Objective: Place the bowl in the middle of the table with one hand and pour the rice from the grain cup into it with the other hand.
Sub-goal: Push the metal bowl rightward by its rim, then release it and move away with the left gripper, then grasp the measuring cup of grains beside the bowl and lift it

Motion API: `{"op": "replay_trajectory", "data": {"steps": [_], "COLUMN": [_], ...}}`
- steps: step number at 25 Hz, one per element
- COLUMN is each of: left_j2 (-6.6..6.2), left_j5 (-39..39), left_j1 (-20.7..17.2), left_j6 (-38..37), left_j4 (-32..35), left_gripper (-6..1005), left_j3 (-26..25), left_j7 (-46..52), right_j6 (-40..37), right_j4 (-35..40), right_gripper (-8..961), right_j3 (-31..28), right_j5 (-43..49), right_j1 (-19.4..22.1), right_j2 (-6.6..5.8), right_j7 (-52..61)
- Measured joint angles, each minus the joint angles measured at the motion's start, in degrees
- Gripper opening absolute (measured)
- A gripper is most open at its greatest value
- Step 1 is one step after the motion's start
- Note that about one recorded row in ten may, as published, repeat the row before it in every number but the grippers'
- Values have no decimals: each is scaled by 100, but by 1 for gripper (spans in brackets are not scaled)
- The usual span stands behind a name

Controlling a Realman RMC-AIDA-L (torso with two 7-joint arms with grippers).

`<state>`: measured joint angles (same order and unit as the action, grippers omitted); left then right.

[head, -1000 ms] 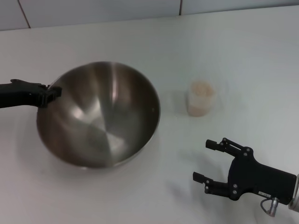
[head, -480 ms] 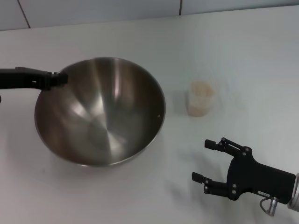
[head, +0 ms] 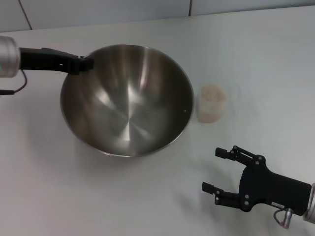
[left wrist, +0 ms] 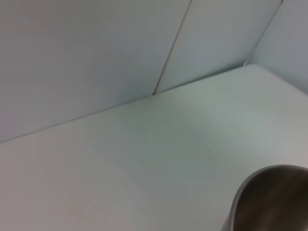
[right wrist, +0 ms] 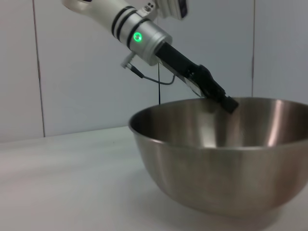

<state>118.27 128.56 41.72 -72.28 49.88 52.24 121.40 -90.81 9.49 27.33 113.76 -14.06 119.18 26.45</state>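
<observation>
Left gripper (head: 87, 63): black two-fingered pincer pinched on the far-left rim of the bowl (head: 129, 105); in the right wrist view it (right wrist: 228, 103) comes down at a slant onto that rim.
Right gripper (head: 220, 169): fingers spread wide, holding and touching nothing, hovering over the table (head: 256, 59) on the near-right side of the bowl, nearer than the grain cup (head: 211, 103).
Bowl: large round stainless steel, brushed shiny inside with bright streaks, thin rim; rounded metal wall seen side-on in the right wrist view (right wrist: 221, 159); a dark curved edge of it shows in the left wrist view (left wrist: 269, 199).
Grain cup: small clear plastic, upright on the table just right of the bowl, apart from it.
Rice (head: 212, 93): pale beige grains filling the cup.
Table: plain flat white top, smooth and matte.
</observation>
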Motion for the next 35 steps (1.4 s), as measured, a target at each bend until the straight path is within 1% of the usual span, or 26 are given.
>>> {"op": "replay_trajectory", "data": {"steps": [2, 3, 4, 9, 13, 20, 23, 24, 25, 26, 28, 29, 30, 31, 32, 33, 34, 35], "left_j2": [0, 7, -5, -25, -6, 19, 14, 2, 2, -5, -7, 5, 5, 14, 19, 19, 11, 11], "left_j5": [0, 73, 123, 144, 285, 280, 217, 51, 51, -71, -365, -725, -725, -937, -1223, -1223, -1848, -1848], "left_j1": [0, 61, 213, 187, 169, 96, 36, -55, -55, -126, -388, -790, -790, -1016, -1332, -1332, -2021, -2021], "left_j6": [0, 87, 387, 657, 758, 842, 718, 495, 495, 344, 10, -316, -316, -428, -549, -549, -717, -717], "left_j4": [0, -90, -423, -543, -591, -549, -374, -154, -154, 0, 441, 1001, 1001, 1239, 1481, 1481, 1786, 1786], "left_gripper": [68, 74, 79, 107, 130, 169, 186, 192, 197, 203, 296, 343, 389, 436, 476, 515, 555, 595], "left_j3": [0, 13, 30, 79, 108, 208, 200, 178, 178, 168, 167, 200, 200, 242, 322, 322, 494, 494], "left_j7": [0, 0, -55, -132, -307, -328, -425, -567, -567, -673, -945, -1337, -1337, -1571, -1895, -1895, -2616, -2616], "right_j6": [-13, -21, -23, -13, -7, -2, 0, 2, 2, 0, -21, -44, -44, -48, -49, -49, -42, -42], "right_j4": [0, 0, 0, 0, 0, 0, 0, 0, 0, 0, -2, -14, -14, -38, -51, -51, -71, -71], "right_gripper": [841, 841, 841, 841, 841, 840, 840, 840, 840, 840, 841, 841, 841, 841, 841, 840, 840, 840], "right_j3": [-1, -3, -7, -9, -5, -9, -16, -23, -23, -32, -95, -266, -266, -536, -726, -726, -1106, -1106], "right_j5": [0, 0, 0, 0, 0, 0, -11, -32, -32, -40, -55, -62, -62, -64, -65, -65, -65, -65], "right_j1": [-2, -4, -2, 4, -10, -18, -6, -2, -2, -2, 0, 3, 3, 17, 31, 31, 71, 71], "right_j2": [0, 0, 0, 0, 0, 0, 0, 0, 0, 0, 0, 0, 0, 1, 0, 0, 3, 3], "right_j7": [0, 0, 0, 0, 0, 0, 0, 0, 0, 0, 0, 1, 1, 24, 25, 25, 23, 23]}}
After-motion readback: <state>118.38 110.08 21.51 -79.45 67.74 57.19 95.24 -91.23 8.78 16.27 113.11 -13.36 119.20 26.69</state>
